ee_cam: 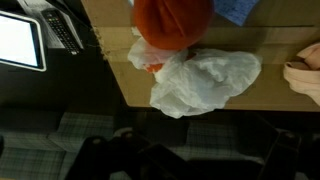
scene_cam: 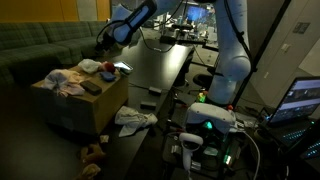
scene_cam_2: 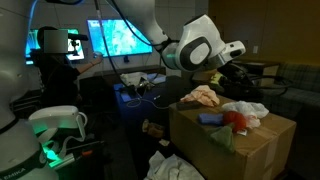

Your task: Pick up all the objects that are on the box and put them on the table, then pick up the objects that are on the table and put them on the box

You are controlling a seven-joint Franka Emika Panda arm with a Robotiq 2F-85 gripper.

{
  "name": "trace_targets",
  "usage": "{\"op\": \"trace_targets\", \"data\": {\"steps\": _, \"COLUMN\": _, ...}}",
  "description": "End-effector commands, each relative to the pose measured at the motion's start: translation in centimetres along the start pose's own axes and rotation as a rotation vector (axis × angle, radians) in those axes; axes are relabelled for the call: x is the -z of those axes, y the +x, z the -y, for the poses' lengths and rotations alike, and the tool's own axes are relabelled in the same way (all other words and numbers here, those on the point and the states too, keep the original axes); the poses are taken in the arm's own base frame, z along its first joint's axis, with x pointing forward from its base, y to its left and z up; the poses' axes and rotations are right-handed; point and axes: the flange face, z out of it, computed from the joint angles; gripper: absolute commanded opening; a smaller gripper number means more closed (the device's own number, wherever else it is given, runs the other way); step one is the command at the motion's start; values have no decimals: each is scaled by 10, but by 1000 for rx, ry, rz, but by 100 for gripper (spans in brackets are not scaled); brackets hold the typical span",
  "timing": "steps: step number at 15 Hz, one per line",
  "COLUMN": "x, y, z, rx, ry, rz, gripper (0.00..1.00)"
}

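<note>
Wrist view is too close to give you the layout, so read it from an exterior view. The table [scene_cam: 165,65] runs long and dark, and the box [scene_cam: 80,105] stands just beside its edge. The box top is crowded. The pinkish-white cloth [scene_cam_2: 203,96] lies at one side, and the white-grey plastic bag [ee_cam: 205,75] spills a little over the box edge. The teal-grey cloth [ee_cam: 236,10] sits near it, and the red ball [ee_cam: 172,20] touches the white-grey bag.

The gripper [scene_cam: 106,44] hangs above that pile, apart from everything. Its fingers are only a dark blur at the bottom of the wrist view, but they stand wide open. Nothing shows between them.

Most of the unloading looks left to do. Take the white-grey bag as your target, because its overhang gives you a loose fold to pinch. Come down on a raised fold away from the ball, since dragging the bag would likely roll the ball off. Lift straight up before you carry the bag over the table.
</note>
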Motion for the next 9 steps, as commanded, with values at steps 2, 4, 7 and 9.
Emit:
{"op": "trace_targets", "data": {"steps": 2, "x": -1, "y": 21, "z": 32, "rx": 90, "ry": 67, "rz": 27, "gripper": 100}}
{"op": "trace_targets", "data": {"steps": 4, "x": -10, "y": 26, "z": 44, "rx": 134, "ry": 78, "rz": 59, "gripper": 100}}
{"op": "trace_targets", "data": {"steps": 7, "x": -23, "y": 32, "z": 50, "rx": 190, "ry": 88, "rz": 108, "gripper": 100}}
{"op": "trace_targets", "data": {"steps": 9, "x": -37, "y": 34, "z": 50, "rx": 224, "ry": 86, "rz": 131, "gripper": 100}}
